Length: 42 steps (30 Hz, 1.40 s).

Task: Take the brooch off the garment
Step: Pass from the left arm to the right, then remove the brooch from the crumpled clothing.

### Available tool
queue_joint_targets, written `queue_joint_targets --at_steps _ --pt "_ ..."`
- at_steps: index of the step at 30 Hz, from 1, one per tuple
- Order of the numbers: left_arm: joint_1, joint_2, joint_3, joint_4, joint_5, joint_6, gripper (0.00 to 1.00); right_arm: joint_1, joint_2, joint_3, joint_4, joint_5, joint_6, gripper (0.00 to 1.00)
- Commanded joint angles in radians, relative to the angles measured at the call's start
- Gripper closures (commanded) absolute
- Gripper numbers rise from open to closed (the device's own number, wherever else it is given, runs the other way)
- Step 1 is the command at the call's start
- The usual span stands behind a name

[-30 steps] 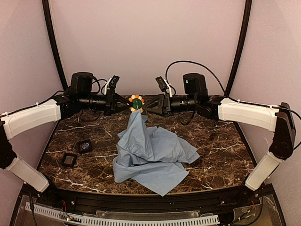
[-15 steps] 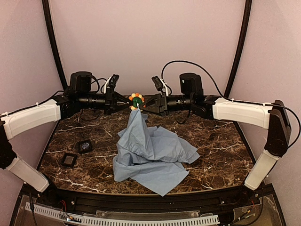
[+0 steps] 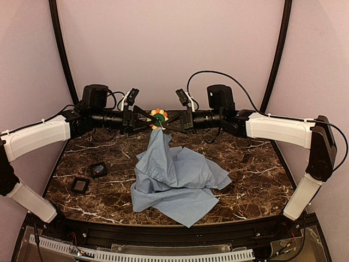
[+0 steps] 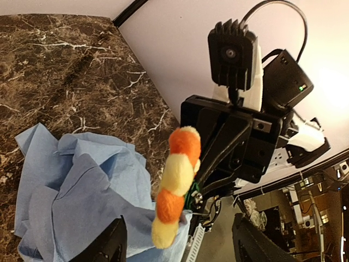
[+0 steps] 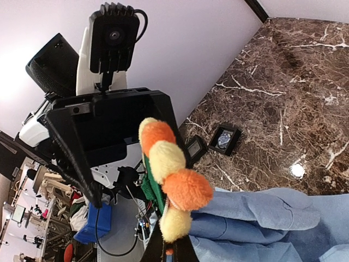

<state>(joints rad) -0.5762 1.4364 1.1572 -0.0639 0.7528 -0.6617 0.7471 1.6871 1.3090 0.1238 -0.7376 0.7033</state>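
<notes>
Top view high and rearward; wrist views close, seemingly face to face across the shared brooch (image 4: 179, 172).

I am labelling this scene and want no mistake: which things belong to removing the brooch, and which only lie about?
Belong to the job:
- the brooch, held in the air
- the garment, hanging from it
- the right tool, shut on the brooch
- the left tool, open

Only lying about:
- a black square pad and a second pad, on the table left of the garment

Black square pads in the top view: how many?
2. The far pad lies left of the garment; the near pad sits further left and nearer the camera. Others could hide under the fabric.
</notes>
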Motion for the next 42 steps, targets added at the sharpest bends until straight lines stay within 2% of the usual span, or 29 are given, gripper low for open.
queue_joint_targets --at_steps 1,4,8,11,13,17,18,19,21,23,25,33,42 --pt "-0.007 -0.024 0.003 -0.165 -0.054 0.152 0.17 0.002 -0.010 0.044 -0.076 0.068 -0.054 1.00" --pt "-0.025 -0.042 -0.014 -0.228 -0.095 0.221 0.09 0.001 -0.010 0.049 -0.092 0.080 -0.059 1.00" --pt "-0.069 -0.041 -0.001 -0.326 -0.167 0.307 0.07 0.002 -0.009 0.060 -0.119 0.104 -0.065 1.00" --pt "-0.096 -0.027 0.014 -0.342 -0.201 0.329 0.08 0.001 -0.009 0.071 -0.157 0.119 -0.081 1.00" --pt "-0.110 -0.009 0.031 -0.358 -0.209 0.342 0.14 0.002 -0.009 0.078 -0.183 0.126 -0.094 1.00" --pt "-0.132 0.033 0.068 -0.380 -0.207 0.363 0.35 0.003 -0.010 0.093 -0.232 0.144 -0.121 1.00" --pt "-0.139 0.039 0.073 -0.375 -0.206 0.364 0.47 0.003 -0.011 0.096 -0.241 0.147 -0.126 1.00" --pt "-0.142 0.049 0.081 -0.373 -0.204 0.363 0.53 0.003 -0.012 0.097 -0.250 0.150 -0.131 1.00" --pt "-0.146 0.056 0.089 -0.364 -0.207 0.356 0.78 0.003 -0.013 0.101 -0.270 0.155 -0.142 1.00" --pt "-0.146 0.052 0.089 -0.353 -0.228 0.348 0.92 0.005 -0.013 0.106 -0.305 0.164 -0.161 1.00" --pt "-0.146 0.041 0.082 -0.342 -0.251 0.339 0.98 0.007 -0.018 0.106 -0.340 0.176 -0.187 1.00" --pt "-0.144 0.001 0.041 -0.309 -0.319 0.292 0.99 0.010 -0.048 0.095 -0.471 0.237 -0.279 1.00" --pt "-0.144 0.014 0.052 -0.312 -0.342 0.277 0.99 0.013 -0.057 0.087 -0.532 0.268 -0.332 1.00"
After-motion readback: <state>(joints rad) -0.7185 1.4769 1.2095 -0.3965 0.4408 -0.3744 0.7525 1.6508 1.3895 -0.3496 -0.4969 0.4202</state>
